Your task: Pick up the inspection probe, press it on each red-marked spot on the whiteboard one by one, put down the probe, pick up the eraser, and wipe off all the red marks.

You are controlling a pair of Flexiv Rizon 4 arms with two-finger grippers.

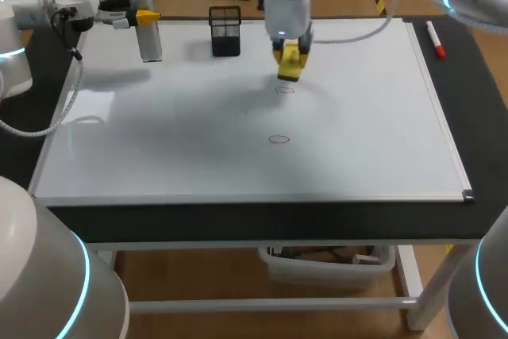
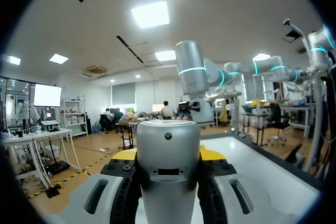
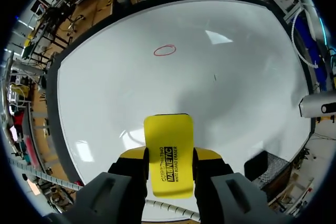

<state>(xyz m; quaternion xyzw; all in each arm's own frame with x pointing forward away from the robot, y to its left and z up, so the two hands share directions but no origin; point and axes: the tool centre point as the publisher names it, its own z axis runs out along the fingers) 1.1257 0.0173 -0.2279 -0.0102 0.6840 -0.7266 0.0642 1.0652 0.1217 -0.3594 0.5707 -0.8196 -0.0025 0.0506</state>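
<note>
- The right gripper (image 3: 168,163) is clamped on the eraser (image 3: 168,140), one finger on each long side. The block pokes out past the yellow tips, and my read is that this lets the wiping face reach the board before the fingers do.
- That eraser is a flat yellow slab with rounded corners and a smooth plastic back with black print; the wiping side isn't showing.
- It's poised over the rear middle of the whiteboard (image 1: 373,132), just beside a faint red ring (image 1: 284,90). It isn't touching the board.
- One bolder red oval (image 1: 279,139) sits nearer the front edge, a thin hand-drawn loop, not yet wiped.
- The left gripper (image 1: 145,17) is pinching the inspection probe (image 1: 151,41), a finger hugging each side. It's held at the board's far left corner, parked out of the wiping lane, I'd judge.
- The probe is a plain silver cylinder of matte metal, held upright.
- The board is glossy white with a pale metal frame. A black mesh pen holder (image 1: 225,31) stands at the back edge, and a red-capped marker (image 1: 435,40) lies on the dark table beside the board's right edge.
</note>
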